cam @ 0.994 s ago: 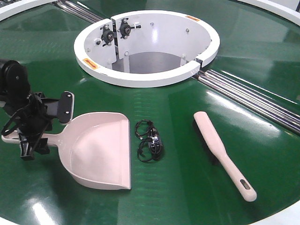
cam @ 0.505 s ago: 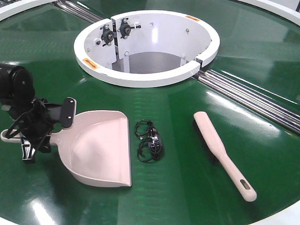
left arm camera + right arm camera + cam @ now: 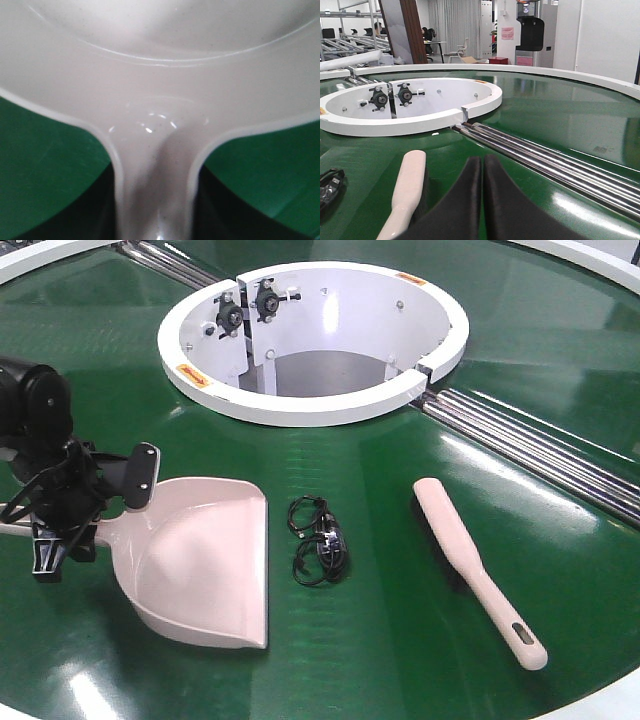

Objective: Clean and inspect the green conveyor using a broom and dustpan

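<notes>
The pale pink dustpan lies on the green conveyor at the left, mouth toward the right. My left gripper is shut on its handle just behind the scoop. In the left wrist view the handle runs between my dark fingers and the scoop fills the top. The pale pink broom lies at the right, handle end toward the front. My right gripper is shut and empty, well above the belt just right of the broom. It is out of the front view.
A tangle of black cable with a small black device lies between dustpan and broom. The white ring housing stands at the back centre. Silver rollers run diagonally at the right, close to my right gripper.
My left gripper has moved a little left and back with the dustpan. The dustpan has slid left and turned slightly. The broom and the black cable have not moved.
</notes>
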`<state>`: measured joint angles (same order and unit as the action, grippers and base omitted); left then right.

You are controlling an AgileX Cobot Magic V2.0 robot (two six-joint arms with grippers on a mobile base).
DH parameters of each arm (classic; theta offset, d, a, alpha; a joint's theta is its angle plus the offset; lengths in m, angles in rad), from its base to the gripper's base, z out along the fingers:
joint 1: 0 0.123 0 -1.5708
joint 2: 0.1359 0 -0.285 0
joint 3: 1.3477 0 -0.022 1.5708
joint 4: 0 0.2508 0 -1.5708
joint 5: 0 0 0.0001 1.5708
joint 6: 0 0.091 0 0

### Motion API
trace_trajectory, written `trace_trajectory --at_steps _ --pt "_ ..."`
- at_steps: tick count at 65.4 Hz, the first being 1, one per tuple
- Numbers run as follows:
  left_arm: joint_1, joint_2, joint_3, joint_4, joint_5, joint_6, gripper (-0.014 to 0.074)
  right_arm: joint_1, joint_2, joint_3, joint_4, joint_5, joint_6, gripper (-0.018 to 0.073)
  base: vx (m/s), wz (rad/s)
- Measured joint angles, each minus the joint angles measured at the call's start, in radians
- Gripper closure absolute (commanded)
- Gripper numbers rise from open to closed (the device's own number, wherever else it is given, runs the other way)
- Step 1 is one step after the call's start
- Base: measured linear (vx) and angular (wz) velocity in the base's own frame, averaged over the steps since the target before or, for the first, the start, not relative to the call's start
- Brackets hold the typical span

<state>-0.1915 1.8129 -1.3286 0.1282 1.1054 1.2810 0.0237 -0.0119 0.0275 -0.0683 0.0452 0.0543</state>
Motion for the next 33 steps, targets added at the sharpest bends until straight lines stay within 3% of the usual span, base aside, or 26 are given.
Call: trace_trajectory --at_steps 17,33 --pt "-0.050 0.001 0.000 0.050 -0.013 -0.043 0.0604 0.000 0.000 0.000 0.000 0.000 0.000 0.0568 0.00 0.00" --pt "-0.055 0.055 -0.002 0.082 0.031 -0.143 0.0604 0.000 0.000 0.000 0.000 0.000 0.000 0.0568 0.00 0.00"
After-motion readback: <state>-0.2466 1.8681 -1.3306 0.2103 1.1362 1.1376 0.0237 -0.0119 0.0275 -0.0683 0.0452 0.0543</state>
